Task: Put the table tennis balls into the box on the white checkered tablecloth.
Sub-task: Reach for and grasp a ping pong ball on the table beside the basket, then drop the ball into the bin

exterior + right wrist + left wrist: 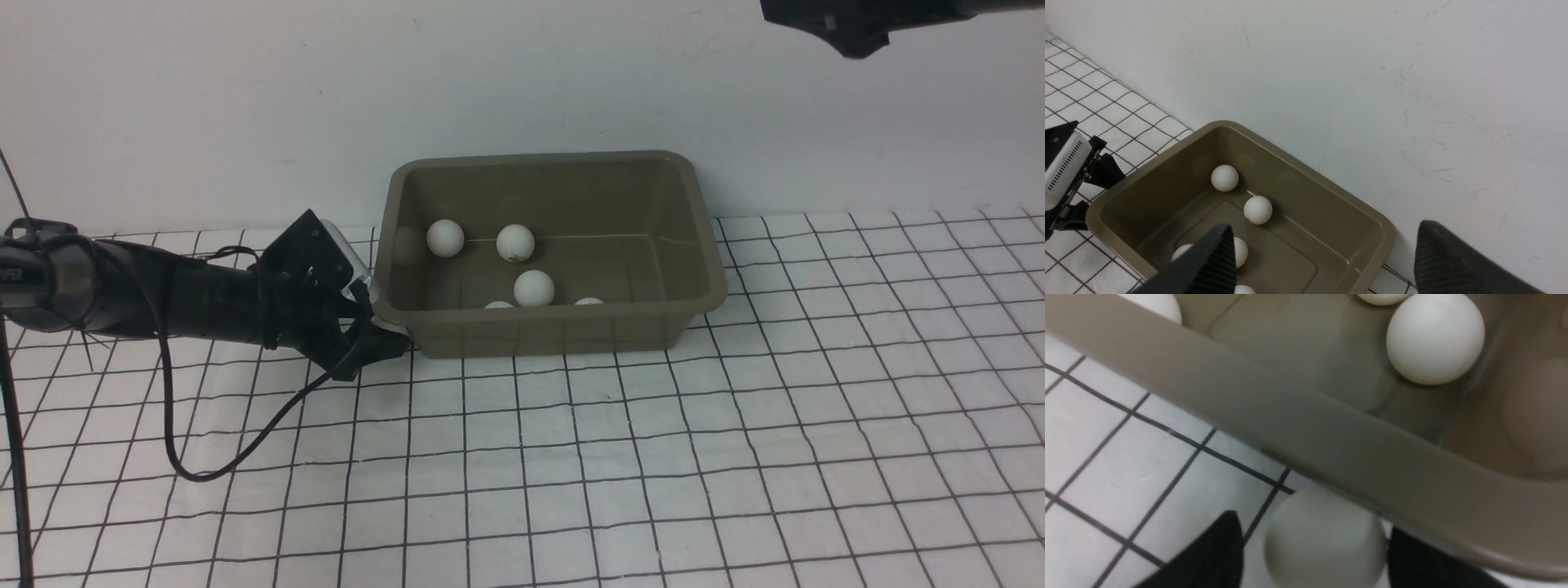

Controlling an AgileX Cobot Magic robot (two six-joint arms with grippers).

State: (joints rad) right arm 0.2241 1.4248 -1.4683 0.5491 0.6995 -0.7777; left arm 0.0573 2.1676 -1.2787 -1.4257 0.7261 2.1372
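Trouble sat closest in: one table tennis ball [1325, 539] lay on the white checkered tablecloth [653, 457] between the fingers [1216, 555] of my left tool [380, 341], tucked under the flared rim of the box [1306, 428]. The tool was spread. One finger was hard against the ball and a sliver of cloth showed beside the other, so I judged it straddling, not pinching.

From there I saw three ways to lose it. Closing could catch a finger on the rim just above and squirt the smooth ball sideways. Lifting straight up would knock the ball against the rim's underside, so I reckoned it had to be drawn back toward the tool first. Pushing forward could shove the light box along the cloth.

Just beyond the tool's tips the box stood mouth up. Its near corner was almost touching the tool, and its long axis ran away from the tool across my view, parallel to the wall [245, 98] behind. Five more balls [534, 287] rested inside, being round, with no axis to speak of.

Farthest off, high above the box's opposite end, my right tool [1325, 228] hung spread wide and empty.
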